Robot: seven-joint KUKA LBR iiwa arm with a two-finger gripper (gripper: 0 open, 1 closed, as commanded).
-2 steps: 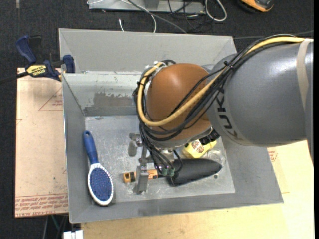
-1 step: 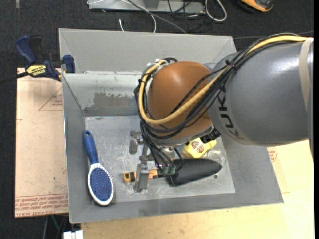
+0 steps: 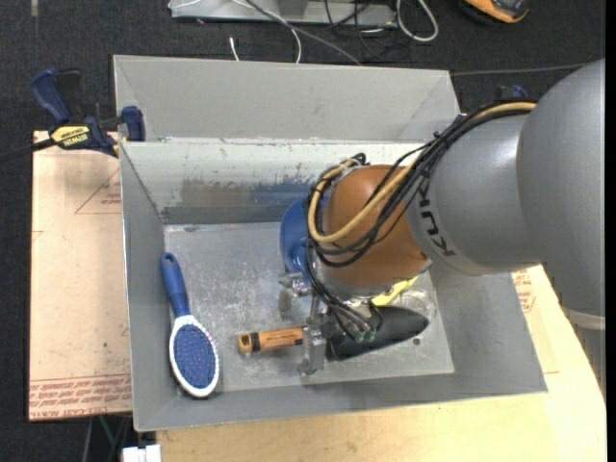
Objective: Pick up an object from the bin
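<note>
**Hand low near the bin's front wall, a brown stick at its 9 o'clock**

The hand (image 3: pixel 308 333) hangs close to the floor of the bin (image 3: pixel 144 258), beneath the orange cover (image 3: pixel 371 224); whether it is released or clenched I cannot tell. The nearest thing is a small brown stick (image 3: pixel 269 341). It lies flat just beside the hand at 9 o'clock, its long axis running 9 to 3 and its right end pointing at the hand. A black oblong thing (image 3: pixel 390 330) lies at 3 o'clock. A blue brush (image 3: pixel 193 356) lies well apart, beyond the stick, with its handle towards 11. If the stick is the pick, I judge the hand must shift towards 9 o'clock and close along the 12-to-6 line, across the stick.
</note>
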